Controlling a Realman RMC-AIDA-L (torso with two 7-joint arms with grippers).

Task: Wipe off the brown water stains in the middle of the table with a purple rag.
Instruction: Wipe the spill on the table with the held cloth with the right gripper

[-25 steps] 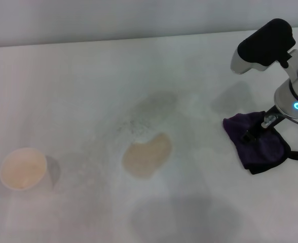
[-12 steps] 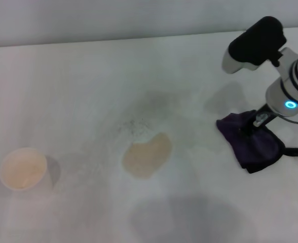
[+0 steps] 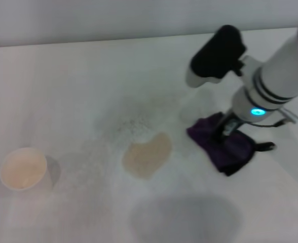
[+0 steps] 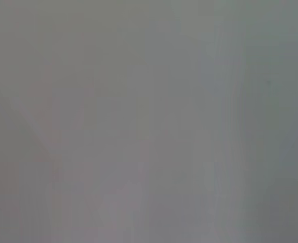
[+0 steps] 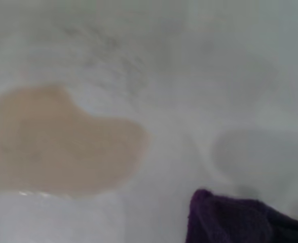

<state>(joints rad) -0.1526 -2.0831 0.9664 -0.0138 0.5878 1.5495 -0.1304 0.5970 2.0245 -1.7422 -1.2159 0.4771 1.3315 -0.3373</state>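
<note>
A: Stain [image 3: 147,154] position?

B: It is seen mid-table, a flat tan-brown blotch, roughly heart-shaped, on the white table [image 3: 78,91]. In the right wrist view the stain [image 5: 58,142] is shown wide and unbroken, its edges intact.

A: Rag?

B: The rag [image 3: 221,144] is found to the right of the stain, near it but apart; a strip of bare table is seen between them. The cloth is bunched, dark purple, with a black loop sticking out on the side away from the stain. One corner of the rag [image 5: 240,217] is caught in the right wrist view, clear of the blotch.

A: Gripper state?

B: The right gripper [image 3: 224,130] is set down into the top of the rag, and the cloth appears pinched between the fingers. The arm is angled in from the right, a blue ring lit on the wrist.

A: Left arm?

B: It is not seen from the head camera. Only a blank grey field is given by its wrist view.

A: Anything else?

B: A paper cup [image 3: 23,168] is noted far left, upright, well apart from the stain.
</note>
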